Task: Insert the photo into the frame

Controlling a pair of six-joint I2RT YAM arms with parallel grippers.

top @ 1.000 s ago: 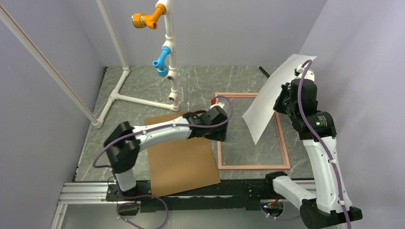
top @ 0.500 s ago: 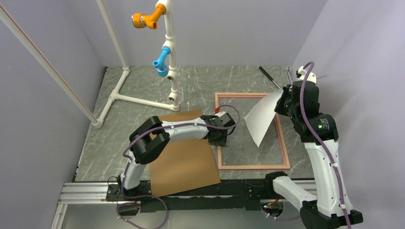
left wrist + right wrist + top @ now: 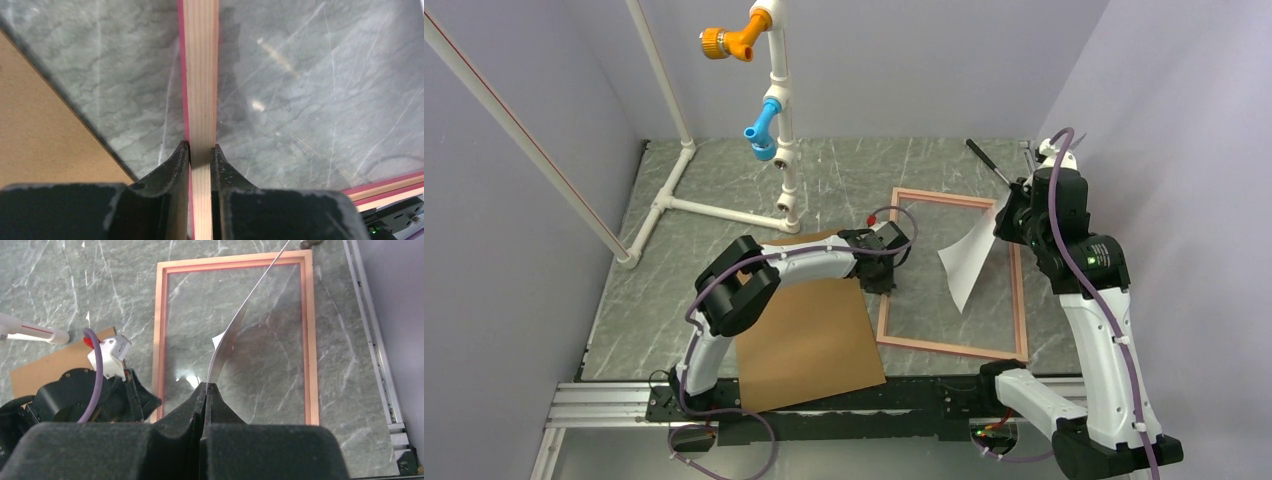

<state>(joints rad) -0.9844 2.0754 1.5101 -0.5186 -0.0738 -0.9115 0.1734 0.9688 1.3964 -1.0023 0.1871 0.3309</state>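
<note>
The photo [image 3: 969,262] is judged to be light, thin and limp. Held by one edge, it is seen bowing and drooping under its own weight, so a crease could easily be pressed into it. It would best be taken by a white margin near a corner, with the loose end steadied against the table [image 3: 724,180]. It is pinched at its far right edge by the right gripper [image 3: 206,387], whose fingers are pressed together on the sheet. It is hung over the right half of the frame [image 3: 944,346], white back showing, its low corner above the opening. The frame is judged stiff but slender, best gripped across a single rail. It is laid right of centre on the table, slightly skewed, just beside the brown board [image 3: 809,335]. Its left rail is clamped between the fingers of the left gripper [image 3: 200,150]; whether that rail is raised off the table cannot be told. The left arm is stretched low to the right across the board, while the right arm is held upright, its wrist high above the frame's far right corner.
</note>
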